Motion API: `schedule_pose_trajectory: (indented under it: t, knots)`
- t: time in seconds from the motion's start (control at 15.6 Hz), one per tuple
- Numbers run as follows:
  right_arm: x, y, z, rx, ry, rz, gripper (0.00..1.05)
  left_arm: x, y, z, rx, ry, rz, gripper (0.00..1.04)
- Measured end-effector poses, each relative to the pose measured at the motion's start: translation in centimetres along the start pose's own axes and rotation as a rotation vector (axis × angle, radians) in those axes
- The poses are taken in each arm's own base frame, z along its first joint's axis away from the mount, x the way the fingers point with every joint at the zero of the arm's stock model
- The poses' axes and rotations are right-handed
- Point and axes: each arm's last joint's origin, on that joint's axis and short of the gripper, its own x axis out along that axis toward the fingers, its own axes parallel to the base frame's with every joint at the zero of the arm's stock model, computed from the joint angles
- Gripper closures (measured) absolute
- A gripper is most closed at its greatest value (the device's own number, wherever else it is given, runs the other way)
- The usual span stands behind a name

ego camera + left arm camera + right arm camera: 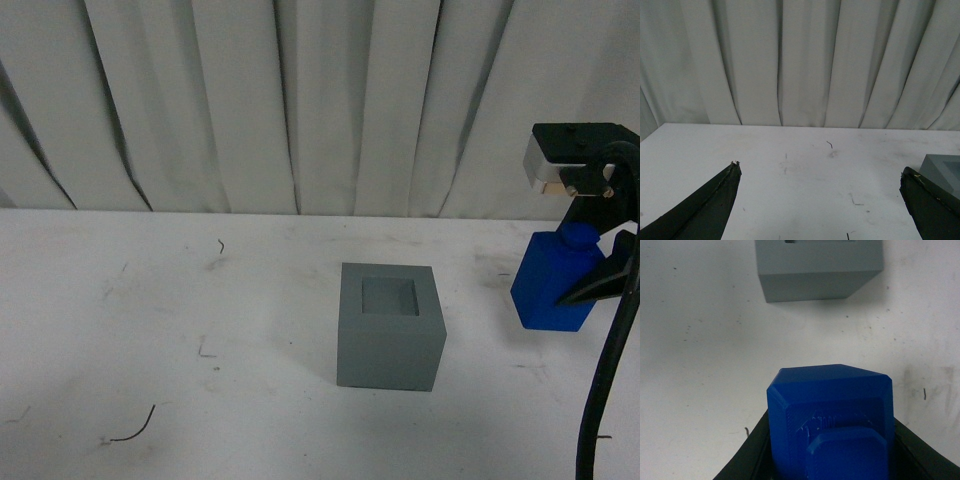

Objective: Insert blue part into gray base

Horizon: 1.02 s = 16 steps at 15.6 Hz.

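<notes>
The base [389,340] stands on the table [150,300]. The part [553,290] is right of the base, apart from it. A curtain [250,100] hangs behind the base.

nothing I can actually read here, faint raised marks on the blue part [830,405], way too blurry for me to make out

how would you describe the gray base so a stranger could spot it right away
On the white table before the pleated curtain, look just right of centre. The gray base is a matte cube with a square recess on top, larger than the bright blue part further right.
</notes>
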Motion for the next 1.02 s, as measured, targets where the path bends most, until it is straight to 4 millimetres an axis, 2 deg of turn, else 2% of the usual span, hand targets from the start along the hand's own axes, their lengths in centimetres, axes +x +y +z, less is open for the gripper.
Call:
schedule_pose_trajectory:
  t: [0.13, 0.38, 0.51, 0.77, 1.02]
  knots:
    - [0.2, 0.1, 1.8, -0.023, -0.003, 0.026, 0.58, 0.0, 0.0, 0.0, 0.000, 0.000, 0.000, 0.07]
    - [1.0, 0.3, 7.6, -0.092, -0.031, 0.059, 0.58, 0.0, 0.0, 0.0, 0.000, 0.000, 0.000, 0.07]
    - [1.9, 0.4, 9.4, -0.099, -0.041, 0.075, 0.58, 0.0, 0.0, 0.0, 0.000, 0.000, 0.000, 0.07]
    - [3.6, 0.1, 10.5, -0.082, -0.023, 0.094, 0.58, 0.0, 0.0, 0.0, 0.000, 0.000, 0.000, 0.07]
    - [4.4, -0.2, 10.4, -0.059, -0.021, 0.097, 0.58, 0.0, 0.0, 0.0, 0.000, 0.000, 0.000, 0.07]
